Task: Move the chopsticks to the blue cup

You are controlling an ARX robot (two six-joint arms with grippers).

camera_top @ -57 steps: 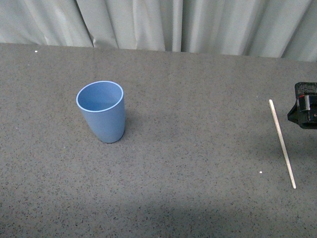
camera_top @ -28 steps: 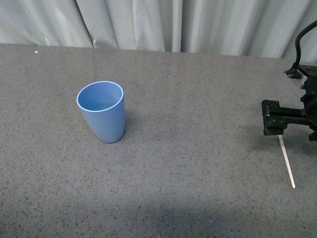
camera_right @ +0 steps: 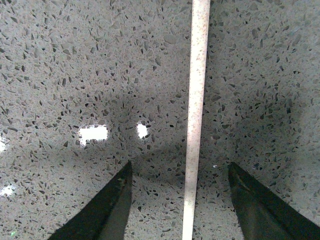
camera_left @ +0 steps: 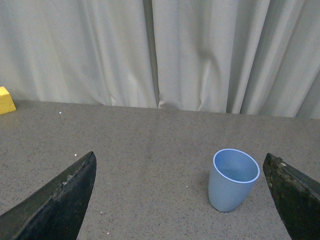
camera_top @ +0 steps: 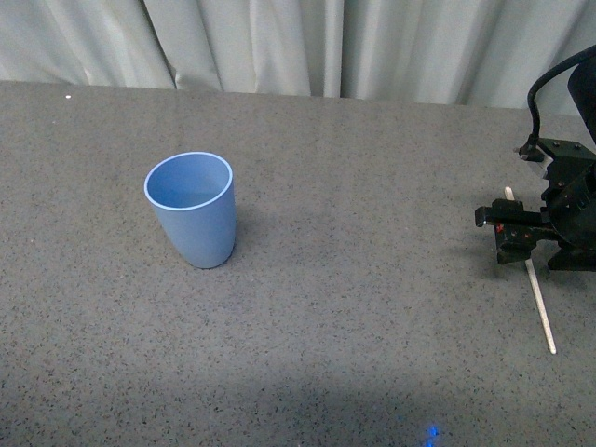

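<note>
The blue cup [camera_top: 191,209] stands upright on the grey table, left of centre; it also shows in the left wrist view [camera_left: 233,180]. The chopstick [camera_top: 540,307], a thin cream stick, lies flat at the far right. My right gripper [camera_top: 526,244] is open, low over the stick's far part. In the right wrist view the chopstick [camera_right: 195,115] lies between the two open fingertips of the right gripper [camera_right: 180,200], close to the table. My left gripper [camera_left: 180,200] is open and empty, with the cup between and beyond its fingers; it is out of the front view.
A grey speckled table [camera_top: 372,354] runs back to a pale curtain [camera_top: 307,42]. A yellow block [camera_left: 6,100] sits at the table's far edge in the left wrist view.
My right gripper has come in from the right edge and lowered over the chopstick's far part. The cup and the stick have not moved.
</note>
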